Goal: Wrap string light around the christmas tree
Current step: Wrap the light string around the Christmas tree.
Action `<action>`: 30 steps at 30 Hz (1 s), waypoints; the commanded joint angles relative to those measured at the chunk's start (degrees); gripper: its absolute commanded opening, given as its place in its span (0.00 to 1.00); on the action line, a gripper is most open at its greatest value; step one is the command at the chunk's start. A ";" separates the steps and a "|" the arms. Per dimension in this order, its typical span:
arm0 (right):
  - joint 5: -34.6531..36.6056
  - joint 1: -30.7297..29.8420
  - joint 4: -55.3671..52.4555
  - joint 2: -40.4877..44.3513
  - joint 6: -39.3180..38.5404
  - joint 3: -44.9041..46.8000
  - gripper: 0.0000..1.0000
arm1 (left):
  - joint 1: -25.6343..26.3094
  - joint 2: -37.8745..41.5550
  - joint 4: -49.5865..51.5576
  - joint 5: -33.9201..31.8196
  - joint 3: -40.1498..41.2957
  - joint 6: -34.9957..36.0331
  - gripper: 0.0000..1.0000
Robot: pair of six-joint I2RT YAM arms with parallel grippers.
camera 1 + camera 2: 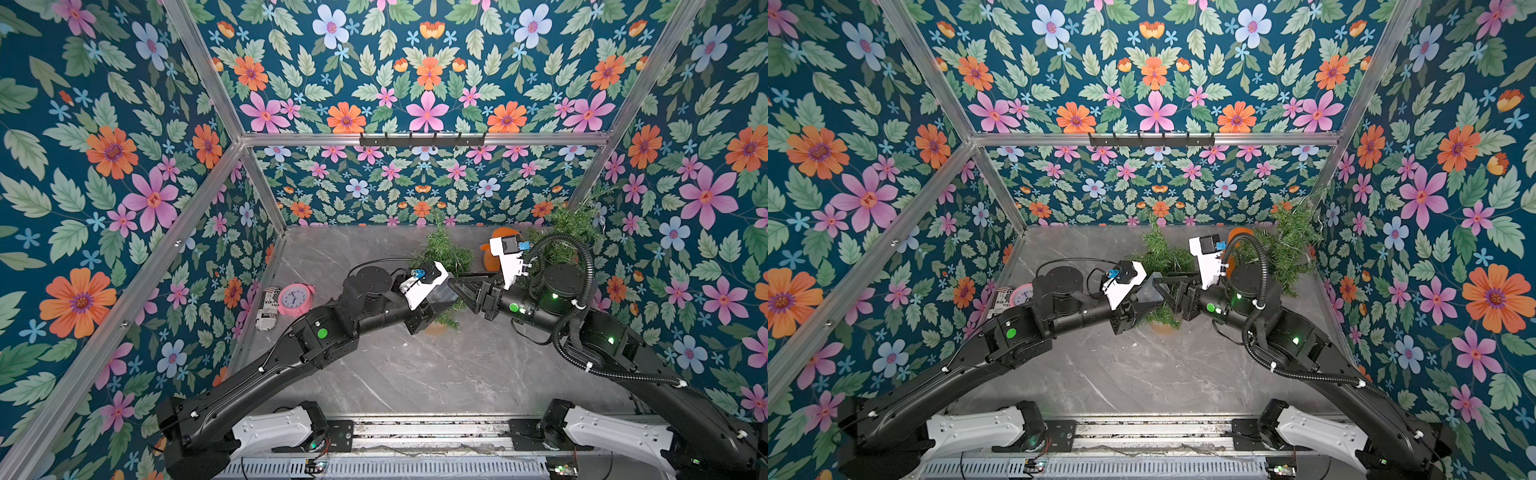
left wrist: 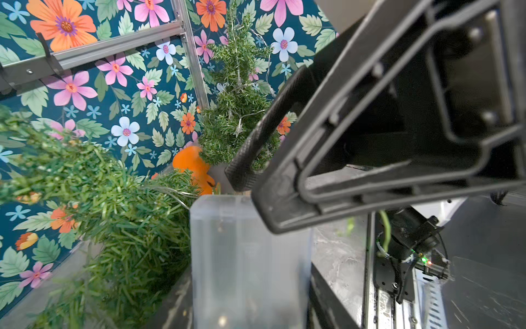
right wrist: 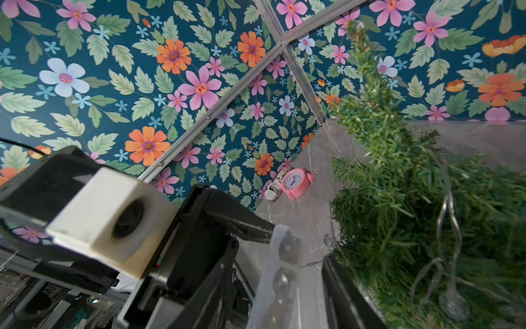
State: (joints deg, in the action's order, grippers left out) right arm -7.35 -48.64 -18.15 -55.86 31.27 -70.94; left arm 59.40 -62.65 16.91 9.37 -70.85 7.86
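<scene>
At six o'clock both arms reach in over the grey marble table (image 1: pixel 415 374) and meet just short of its middle. The left gripper (image 1: pixel 445 296) and the right gripper (image 1: pixel 464 291) stand tip to tip, almost touching, high up beside the christmas tree (image 1: pixel 444 253). In the right wrist view the right gripper's jaws stand partly apart with a clear plastic case between them, not yet clamped on it; a thin clear strand lies across that gap. The left gripper stands about half open, and most likely has hold of that case. The string light (image 3: pixel 452 302), clear wire with small bulbs, hangs loosely against the tree's branches close by the right gripper. The tree itself stands upright at the centre, a little toward twelve. At nine o'clock, by the wall, a pink alarm clock (image 1: pixel 294 300) sits just beside a newsprint can (image 1: pixel 268 309); at one o'clock lies an orange soft toy (image 1: pixel 496 249); beyond it, in the two o'clock corner, a second tree (image 1: pixel 573 224) carries star lights (image 2: pixel 238 126).
</scene>
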 commanded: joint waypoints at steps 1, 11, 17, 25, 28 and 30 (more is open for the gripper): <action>0.54 -0.56 -1.54 -0.99 -0.59 -0.90 0.51 | 0.84 0.01 -0.41 -3.72 -0.34 2.83 0.00; -0.37 -2.15 -2.65 -4.43 -1.38 -2.83 0.33 | 3.26 -0.05 -0.48 -8.59 -0.96 6.40 0.00; -3.05 -2.77 0.66 -4.14 -2.00 -3.00 0.11 | 4.02 1.10 -1.31 -10.73 -1.06 7.52 0.00; -8.33 -3.08 14.21 -3.16 -4.32 -2.75 0.00 | 4.23 2.73 -3.00 -10.55 -2.49 5.37 0.08; -8.77 -3.21 15.77 -3.29 -5.98 -3.57 0.00 | 4.45 3.14 -3.67 -8.68 -3.42 3.74 0.39; -8.49 -3.21 15.78 -3.25 -6.86 -4.07 0.00 | 4.52 3.94 -4.67 -8.33 -3.36 3.31 0.60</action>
State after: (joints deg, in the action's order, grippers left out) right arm -10.68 -51.51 -11.03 -59.51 29.50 -74.11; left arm 63.90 -59.51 14.55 -0.91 -73.89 17.08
